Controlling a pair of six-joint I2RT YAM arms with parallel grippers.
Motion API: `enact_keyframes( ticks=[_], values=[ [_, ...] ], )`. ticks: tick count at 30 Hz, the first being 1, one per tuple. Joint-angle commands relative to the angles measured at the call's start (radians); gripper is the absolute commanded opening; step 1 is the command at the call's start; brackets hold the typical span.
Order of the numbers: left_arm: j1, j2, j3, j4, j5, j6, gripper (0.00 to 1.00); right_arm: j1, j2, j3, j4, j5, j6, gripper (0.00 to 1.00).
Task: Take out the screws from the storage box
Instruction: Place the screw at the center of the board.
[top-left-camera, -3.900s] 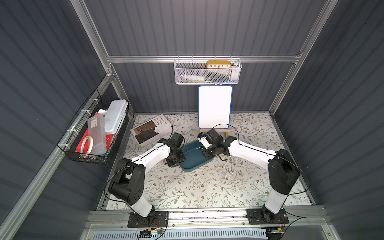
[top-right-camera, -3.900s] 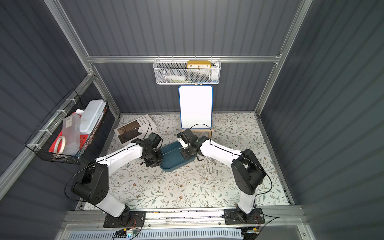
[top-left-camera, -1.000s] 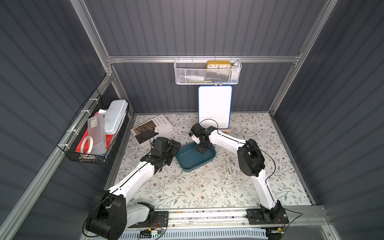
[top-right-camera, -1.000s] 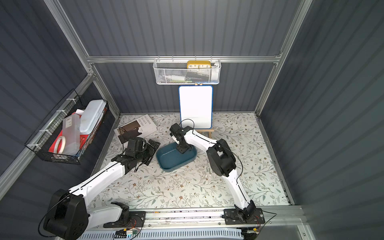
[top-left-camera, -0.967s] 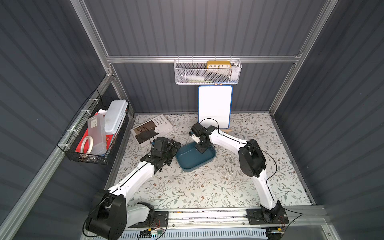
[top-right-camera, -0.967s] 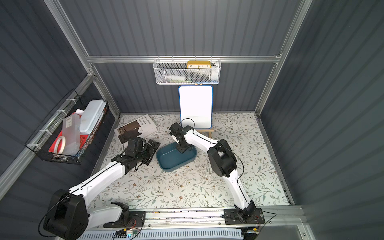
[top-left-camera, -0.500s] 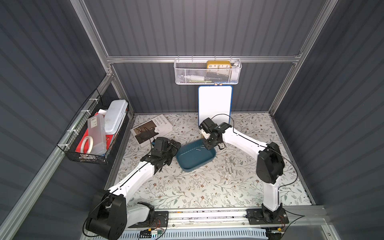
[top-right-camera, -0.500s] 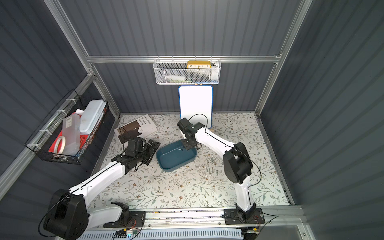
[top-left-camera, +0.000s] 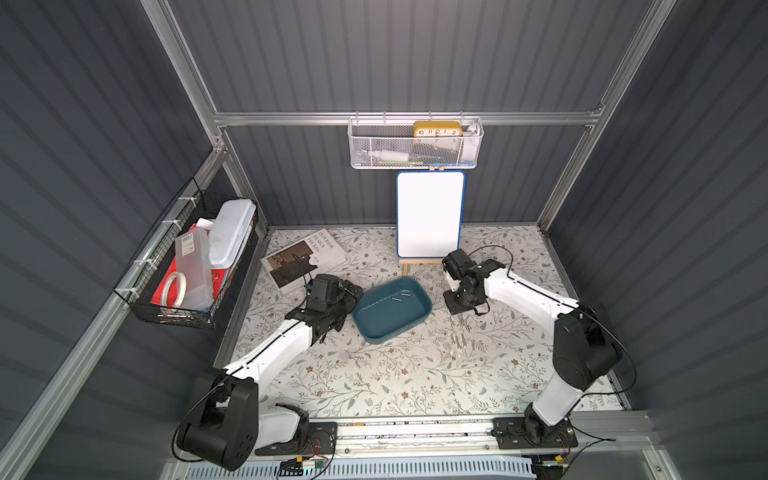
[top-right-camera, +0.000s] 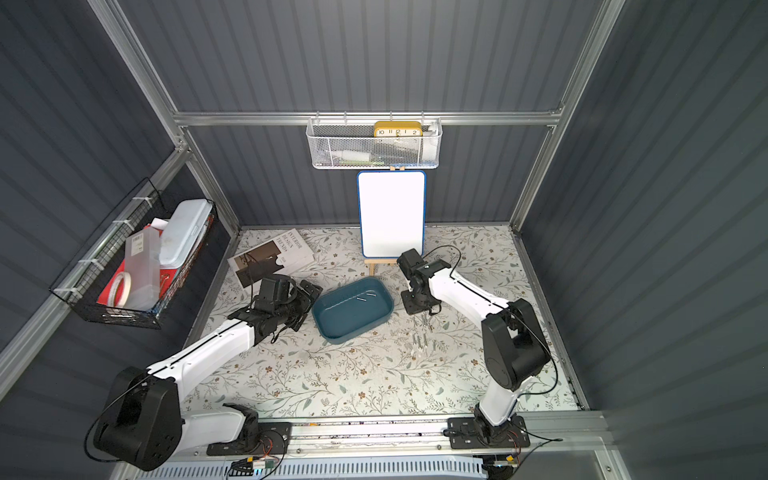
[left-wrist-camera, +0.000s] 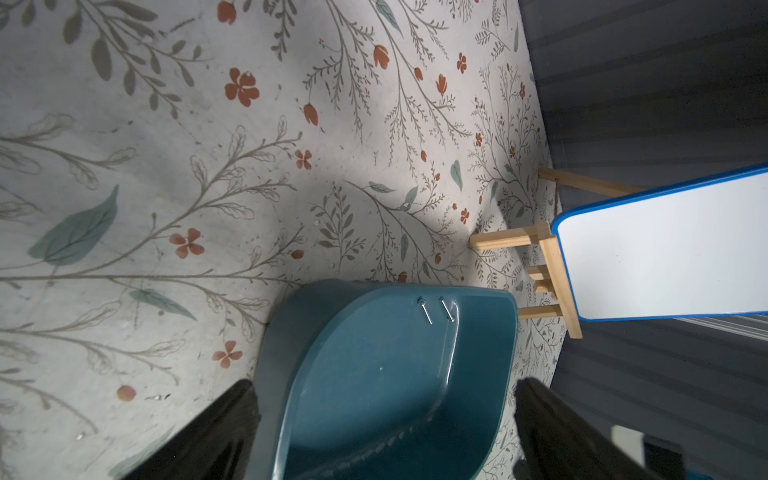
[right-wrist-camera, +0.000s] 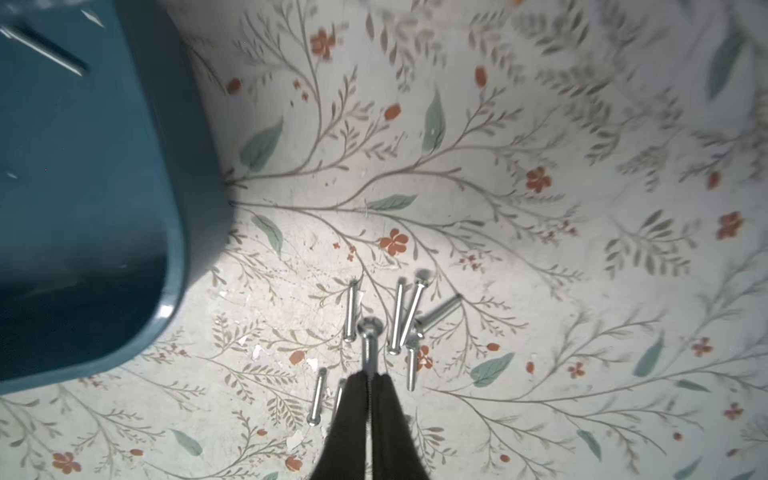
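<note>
The storage box (top-left-camera: 376, 322) (top-right-camera: 338, 322) is a shallow teal tray at mid-table, and two screws (top-left-camera: 401, 296) (left-wrist-camera: 435, 311) lie at its far end. Just right of the box my right gripper (top-left-camera: 462, 311) (right-wrist-camera: 369, 376) points down, shut on one screw (right-wrist-camera: 368, 338) whose head sticks out past the tips. Under it several screws (right-wrist-camera: 399, 316) (top-left-camera: 459, 338) (top-right-camera: 422, 338) lie on the floral mat. At the box's left end my left gripper (top-left-camera: 347, 299) (left-wrist-camera: 384, 386) is open, with a finger on each side of that end.
A whiteboard on a wooden easel (top-left-camera: 430, 220) stands behind the box, with a book (top-left-camera: 303, 259) at the back left. On the left wall hangs a black wire basket (top-left-camera: 187, 266). A white mesh basket with a clock (top-left-camera: 415, 143) hangs on the back wall.
My right gripper has swung from over the box's far end to the mat on its right, carrying a screw. The left arm has risen and opened its gripper.
</note>
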Motion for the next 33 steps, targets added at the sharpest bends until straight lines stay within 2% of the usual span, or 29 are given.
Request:
enact_keyframes(
  ticks=[1, 9, 18, 22, 26, 31, 33],
  values=[
    [0.001, 0.003, 0.006, 0.004, -0.001, 0.024, 1.0, -0.003, 0.028, -0.029, 0.042, -0.015, 0.027, 0.07],
    [-0.001, -0.019, -0.012, 0.006, 0.005, 0.015, 0.99, -0.023, 0.098, -0.035, 0.069, -0.011, 0.034, 0.08],
    [-0.001, -0.013, -0.021, 0.006, -0.003, 0.015, 1.0, -0.025, 0.137, -0.033, 0.056, -0.012, 0.032, 0.15],
    [-0.002, -0.01, -0.016, 0.007, -0.005, 0.018, 0.99, -0.026, 0.106, -0.02, 0.032, -0.019, 0.03, 0.23],
    [-0.002, -0.015, -0.013, 0.007, -0.006, 0.02, 1.0, -0.023, 0.037, 0.021, -0.008, -0.03, 0.021, 0.26],
    [-0.002, -0.02, -0.018, 0.013, -0.007, 0.022, 0.99, -0.009, -0.084, 0.061, 0.06, -0.159, -0.037, 0.37],
    [-0.002, -0.022, -0.02, 0.018, -0.008, 0.022, 0.99, 0.017, -0.089, 0.089, 0.092, -0.194, -0.07, 0.41]
  ],
)
